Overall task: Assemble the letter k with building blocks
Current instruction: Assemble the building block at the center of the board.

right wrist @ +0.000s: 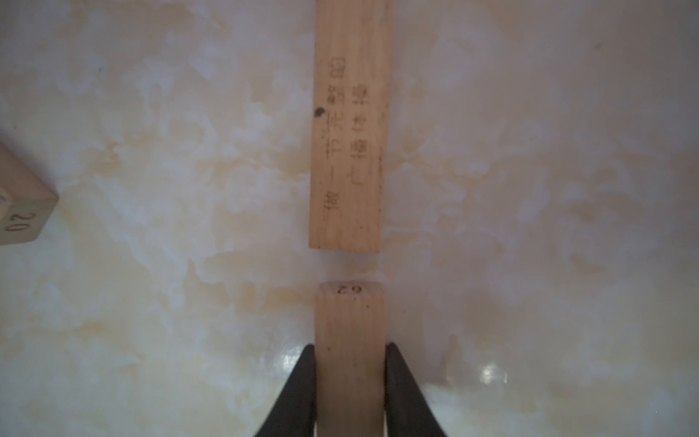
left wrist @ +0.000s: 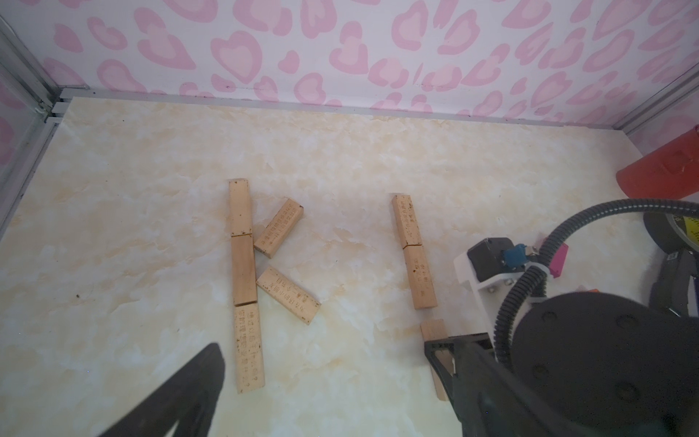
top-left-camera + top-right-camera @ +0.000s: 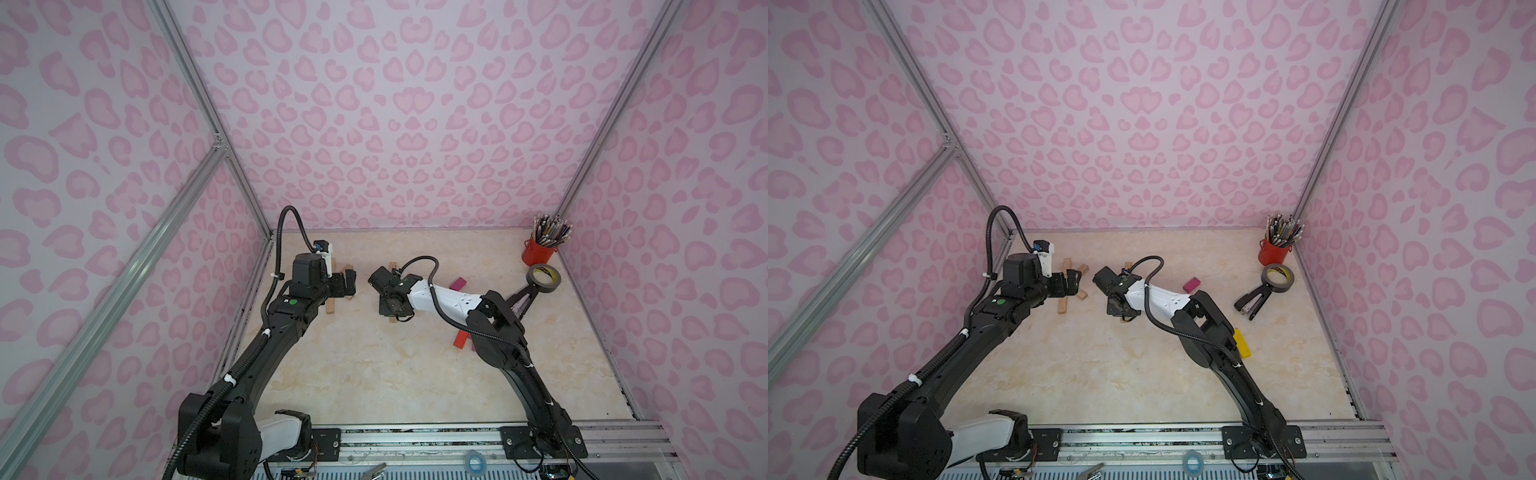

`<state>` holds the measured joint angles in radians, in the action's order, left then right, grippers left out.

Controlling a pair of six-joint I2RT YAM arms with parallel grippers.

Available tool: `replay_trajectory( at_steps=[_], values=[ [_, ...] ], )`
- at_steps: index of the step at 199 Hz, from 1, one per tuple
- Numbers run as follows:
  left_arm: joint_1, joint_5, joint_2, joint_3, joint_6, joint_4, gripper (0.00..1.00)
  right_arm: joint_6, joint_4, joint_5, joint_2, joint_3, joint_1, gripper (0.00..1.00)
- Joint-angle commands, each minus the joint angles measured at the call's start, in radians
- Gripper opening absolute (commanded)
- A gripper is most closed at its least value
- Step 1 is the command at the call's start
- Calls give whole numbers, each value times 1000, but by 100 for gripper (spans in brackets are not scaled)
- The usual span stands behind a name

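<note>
Left to right. My left gripper [image 3: 350,284] hangs wide open and empty just beside a five-bar k [image 2: 244,268] — three plain building blocks end to end, with two diagonals touching the stem — which I judge finished. Near it, a second stem [image 2: 406,221] has two bars butted together. The third bar [image 1: 350,314] lies in line with them, a small gap short of the nearer end; my right gripper [image 1: 350,345] is closed on its long sides. Left to do, I judge: close that gap, add two diagonals. A magenta block [image 3: 1192,284] lies well apart.
</note>
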<state>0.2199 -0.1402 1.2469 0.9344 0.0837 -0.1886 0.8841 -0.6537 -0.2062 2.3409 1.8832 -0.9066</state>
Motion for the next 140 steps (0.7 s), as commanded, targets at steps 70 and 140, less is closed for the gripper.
replay_trajectory(
  at_steps=[70,140],
  values=[
    [-2,-9,5,10,1,5,99,15,-30,4,44,23,8,30],
    [-4,-13,6,10,2,5,99,18,-32,-3,44,31,10,33]
  ],
)
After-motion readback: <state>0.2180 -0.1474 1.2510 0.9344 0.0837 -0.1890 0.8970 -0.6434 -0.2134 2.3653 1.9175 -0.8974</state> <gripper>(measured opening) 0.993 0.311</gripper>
